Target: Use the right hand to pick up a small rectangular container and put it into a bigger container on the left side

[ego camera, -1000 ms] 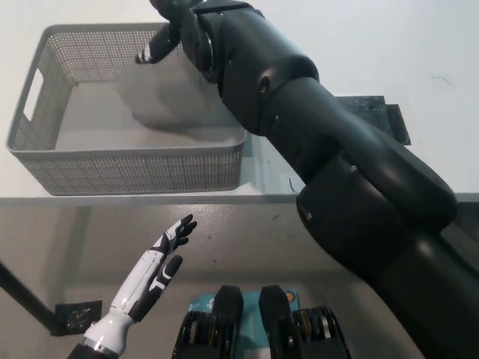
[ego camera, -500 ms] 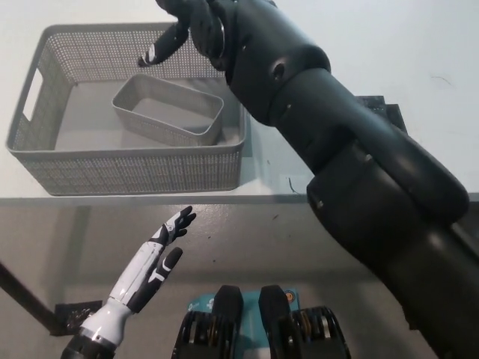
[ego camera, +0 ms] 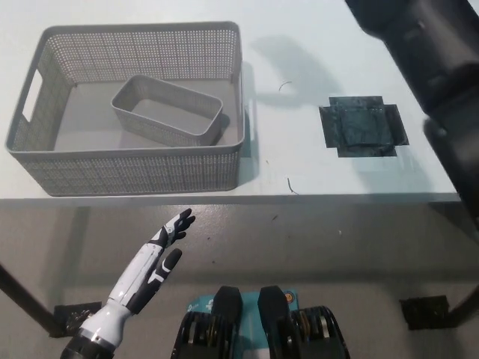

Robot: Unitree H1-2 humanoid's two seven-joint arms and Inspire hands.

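**Grey tub sits inside the basket**

Grey mesh all round: the small rectangular container (ego camera: 168, 109) lies inside the bigger basket (ego camera: 127, 169) on the left of the white table (ego camera: 314, 176), set at a slant toward the basket's right half, near the right wall. To the right, well apart, a dark square mat (ego camera: 363, 128) lies flat. The black right arm (ego camera: 423, 56) crosses the upper right corner; its hand is out of sight, so I cannot tell its fingers. The white left hand (ego camera: 161, 250) hangs below the table edge, fingers apart, empty.
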